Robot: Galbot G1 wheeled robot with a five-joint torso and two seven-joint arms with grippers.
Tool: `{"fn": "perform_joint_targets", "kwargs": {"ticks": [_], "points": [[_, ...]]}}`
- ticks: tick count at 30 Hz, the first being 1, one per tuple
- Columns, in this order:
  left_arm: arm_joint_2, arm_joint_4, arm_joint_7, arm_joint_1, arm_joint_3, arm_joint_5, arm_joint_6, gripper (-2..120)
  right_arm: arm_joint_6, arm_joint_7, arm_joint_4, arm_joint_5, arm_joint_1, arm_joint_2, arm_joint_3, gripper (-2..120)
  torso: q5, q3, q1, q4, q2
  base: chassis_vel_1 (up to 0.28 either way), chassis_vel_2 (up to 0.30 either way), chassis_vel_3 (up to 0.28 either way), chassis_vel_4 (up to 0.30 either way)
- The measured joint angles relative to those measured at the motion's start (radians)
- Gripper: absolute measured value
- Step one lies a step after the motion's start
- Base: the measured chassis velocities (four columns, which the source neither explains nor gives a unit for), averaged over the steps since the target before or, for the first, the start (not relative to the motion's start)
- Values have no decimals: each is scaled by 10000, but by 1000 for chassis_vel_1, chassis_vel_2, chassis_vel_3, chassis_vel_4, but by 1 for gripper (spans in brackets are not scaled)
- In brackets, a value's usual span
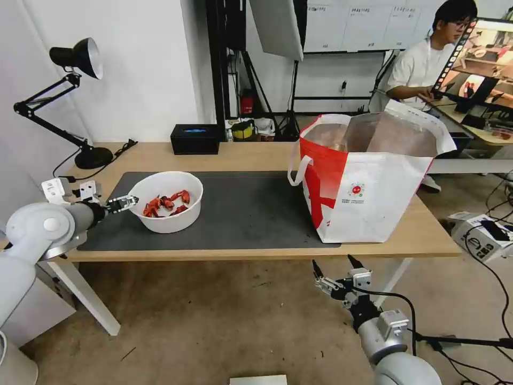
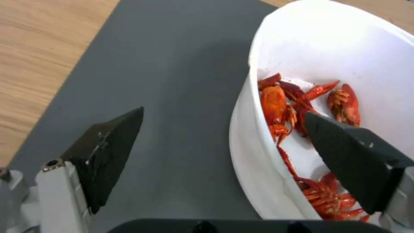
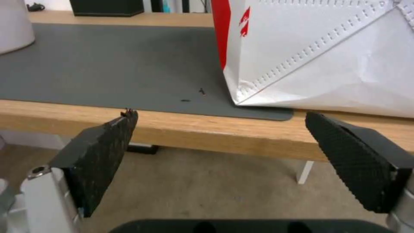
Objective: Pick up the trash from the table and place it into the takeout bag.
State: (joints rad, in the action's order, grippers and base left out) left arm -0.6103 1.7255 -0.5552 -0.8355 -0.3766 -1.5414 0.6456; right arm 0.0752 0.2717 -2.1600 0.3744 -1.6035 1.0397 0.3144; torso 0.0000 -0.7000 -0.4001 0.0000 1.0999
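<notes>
On the dark grey mat of the table, the trash I can see is a white round bowl of red crayfish shells. My left gripper is open at the bowl's left rim. In the left wrist view one finger hangs inside the bowl above the shells, and the other is outside over the mat. The red and white takeout bag stands open at the table's right. My right gripper is open below the table's front edge, facing the bag.
A black tissue box sits at the table's back edge and a black desk lamp at the back left corner. A box and cables lie on the floor to the right. A person sits at another desk behind the bag.
</notes>
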Motion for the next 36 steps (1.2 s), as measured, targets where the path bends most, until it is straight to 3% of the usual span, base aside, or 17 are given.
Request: {"fn": "perform_joint_targets", "kwargs": {"ticks": [21,24,35,36], "points": [[-169,-342,-14,446,388,-495,-20,100,0,0,0,0,0,0,0,100,0,0,0,0,1,0,0,0,0],[-224,-374,10,521,530,-502,-34,93,1,0,0,0,0,0,0,100,0,0,0,0,0,0,0,0,0],[-265,-602,64,728,944,-453,-147,49,1,0,0,0,1,0,0,100,0,0,0,0,0,0,0,0,0],[-265,-602,64,728,944,-453,-147,49,1,0,0,0,1,0,0,100,0,0,0,0,0,0,0,0,0]]}}
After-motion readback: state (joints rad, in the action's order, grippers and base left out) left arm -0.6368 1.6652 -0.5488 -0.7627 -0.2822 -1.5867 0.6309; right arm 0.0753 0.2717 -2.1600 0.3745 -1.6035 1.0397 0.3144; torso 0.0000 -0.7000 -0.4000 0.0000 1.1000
